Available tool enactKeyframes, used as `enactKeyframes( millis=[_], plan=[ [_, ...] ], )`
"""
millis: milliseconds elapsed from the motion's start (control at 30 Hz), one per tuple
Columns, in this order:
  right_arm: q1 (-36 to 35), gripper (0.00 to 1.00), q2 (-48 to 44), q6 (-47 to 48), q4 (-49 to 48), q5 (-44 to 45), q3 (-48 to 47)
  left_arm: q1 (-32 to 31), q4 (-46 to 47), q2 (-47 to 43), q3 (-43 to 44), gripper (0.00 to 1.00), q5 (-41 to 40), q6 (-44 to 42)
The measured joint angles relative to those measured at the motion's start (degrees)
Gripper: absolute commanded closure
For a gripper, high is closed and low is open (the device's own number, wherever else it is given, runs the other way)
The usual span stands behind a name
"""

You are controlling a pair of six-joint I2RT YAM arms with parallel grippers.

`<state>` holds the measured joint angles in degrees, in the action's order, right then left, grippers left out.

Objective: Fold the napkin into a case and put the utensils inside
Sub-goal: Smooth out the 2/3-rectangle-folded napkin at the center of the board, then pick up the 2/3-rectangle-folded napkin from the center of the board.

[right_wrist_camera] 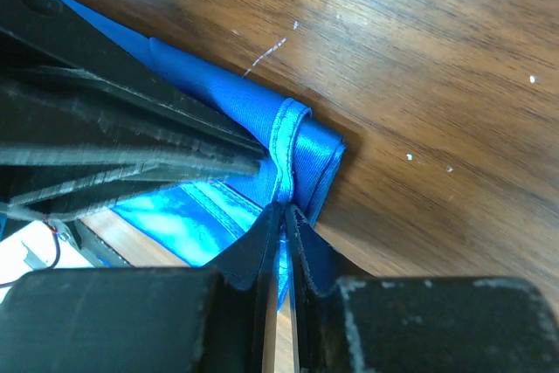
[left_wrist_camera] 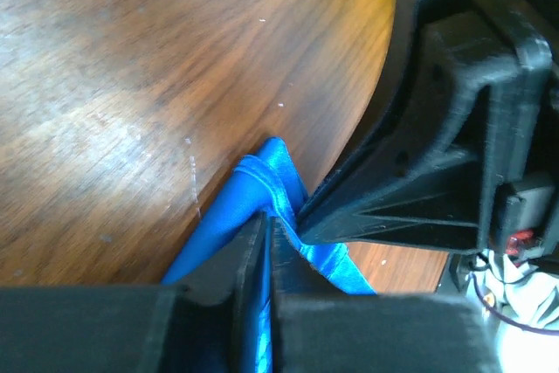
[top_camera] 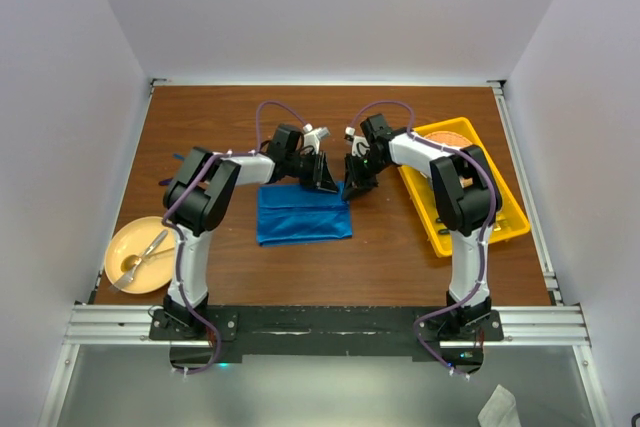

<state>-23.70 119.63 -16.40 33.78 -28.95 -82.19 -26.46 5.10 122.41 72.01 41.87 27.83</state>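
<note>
Only the right jaws pinch the folded napkin (top_camera: 303, 215), apparently at its far-right corner.

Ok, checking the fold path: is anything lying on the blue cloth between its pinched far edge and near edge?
Nothing visible does. Only the right gripper pinches the bright blue cloth napkin; its top is bare.

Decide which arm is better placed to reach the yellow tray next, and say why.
Right. The tray lies beside the right arm; the left arm stands on the napkin's other side. Only the right jaws pinch the napkin.
</note>
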Motion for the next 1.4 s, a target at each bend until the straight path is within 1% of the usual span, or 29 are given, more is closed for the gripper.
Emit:
enactKeyframes(
  millis=[67,133,233,267,300,333,400,467,567,667,700,767,867,1000,1100,1200,1300,1333,1400],
  plan=[
    [0.0,0.90,0.0,0.0,-0.3,0.1,0.1,-0.2,-0.1,-1.3,-0.6,0.74,-0.5,-1.1],
    [0.0,0.90,0.0,0.0,-0.3,0.3,0.2,-0.2,-1.0,-3.4,-1.4,0.64,-2.8,-3.3],
    [0.0,0.90,0.0,0.0,-0.3,0.5,0.2,0.0,-4.6,-8.7,-1.9,0.60,-6.3,-8.0],
    [0.0,0.90,0.0,0.0,-0.3,0.6,0.2,0.1,-5.8,-11.2,-2.3,0.59,-7.6,-10.1],
    [0.0,0.90,0.0,0.0,-0.3,0.7,0.2,0.2,-6.9,-13.7,-3.0,0.55,-8.5,-12.0],
    [0.0,0.90,0.0,0.0,-0.3,0.8,0.2,0.2,-7.8,-17.8,-4.8,0.53,-9.8,-15.8],
    [0.0,0.90,0.0,0.1,-0.3,0.9,0.2,0.3,-9.5,-24.6,-8.0,0.53,-11.0,-21.7],
    [0.0,0.90,0.0,0.2,-0.4,0.9,0.2,-0.2,-12.2,-32.5,-12.2,0.53,-11.8,-29.6],
    [0.0,0.90,0.0,0.4,-0.4,0.9,0.2,-4.3,-16.5,-42.3,-18.8,0.52,-14.4,-41.5],
    [0.0,0.90,-0.1,0.7,-0.6,0.9,0.4,-12.2,-18.4,-47.2,-25.2,0.52,-18.8,-50.1],
    [0.0,0.90,-0.1,0.8,-0.7,0.9,0.5,-15.6,-18.6,-47.8,-27.5,0.53,-21.2,-52.6],
    [0.0,0.90,-0.2,0.9,-0.8,0.8,0.6,-20.2,-18.5,-47.7,-30.6,0.55,-24.8,-55.6],
    [0.0,0.90,-0.2,1.3,-0.9,0.8,0.6,-24.4,-18.0,-46.0,-32.9,0.57,-30.2,-58.4],
    [0.0,0.90,-0.2,1.9,-0.9,0.7,0.6,-27.1,-14.0,-42.5,-33.5,0.58,-36.3,-60.6],
    [0.0,0.90,-0.2,2.4,-0.9,0.7,0.6,-28.1,-11.3,-40.7,-33.7,0.59,-38.8,-62.1],
    [-0.1,0.90,-0.2,2.6,-0.8,0.7,0.6,-28.9,-8.5,-38.3,-33.9,0.62,-40.8,-63.6],
    [-0.1,0.91,-0.2,2.8,-0.8,0.7,0.5,-29.6,-6.3,-36.0,-34.1,0.71,-42.2,-65.1],
    [-0.1,0.91,-0.2,3.0,-0.9,0.7,0.5,-29.8,-5.6,-35.5,-34.1,0.78,-42.4,-65.6],
    [-0.2,0.91,-0.2,3.3,-0.8,0.7,0.5,-30.1,-4.4,-34.8,-34.1,0.86,-43.0,-66.4]
  ],
)
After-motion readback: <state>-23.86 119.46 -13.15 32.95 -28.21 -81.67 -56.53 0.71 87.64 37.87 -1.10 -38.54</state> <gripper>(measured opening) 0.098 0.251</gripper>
